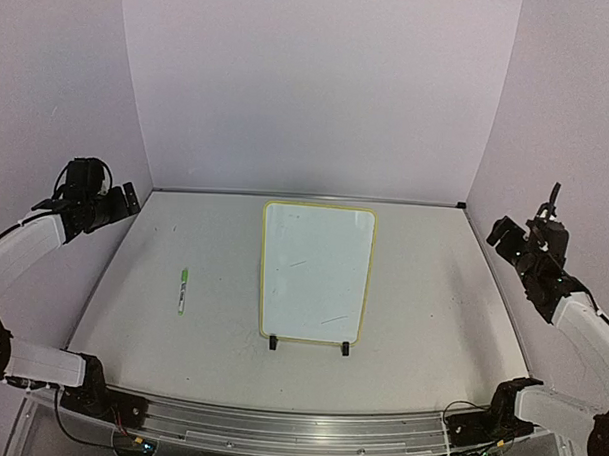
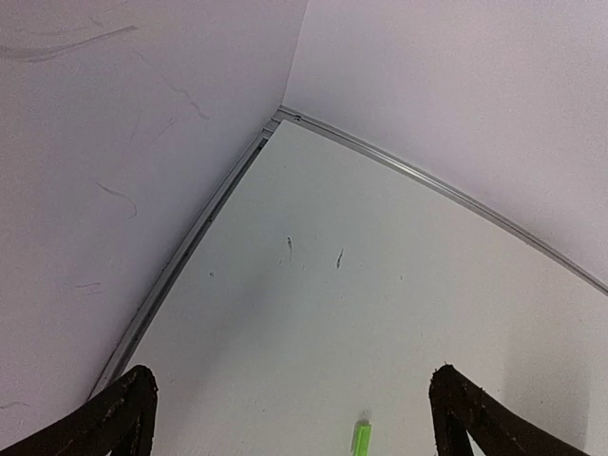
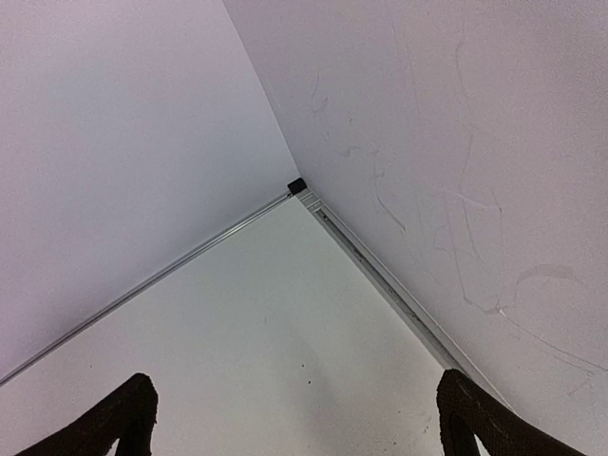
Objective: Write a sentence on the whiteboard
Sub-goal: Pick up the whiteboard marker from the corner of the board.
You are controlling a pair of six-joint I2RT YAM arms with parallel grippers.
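We see both arms drawn back to the sides of the table [image 1: 432, 313], well apart from everything on it. The left arm rises from its base at the near left corner, and the left gripper [image 1: 128, 199] is held high over the far left edge, close to the wall and pointing inward and down. Its wrist camera shows its two dark fingers [image 2: 119, 408] spread wide with nothing between them, above the tabletop near the far left corner. The right arm mirrors this pose. The right gripper [image 1: 525, 218] is raised by the right wall, and its fingers [image 3: 128, 413] are likewise spread wide and empty, facing the far right corner.

The whiteboard [image 1: 316, 273] stands upright in the middle of the table between the two arms, its long side vertical. Its yellow frame is fully in view, and its two black clip feet [image 1: 273, 343] sit at the bottom edge. We can make out only a couple of faint short strokes on its white face.

A green-capped marker [image 1: 182, 290] lies on the table to the left of the whiteboard, clear of it and of the left gripper.
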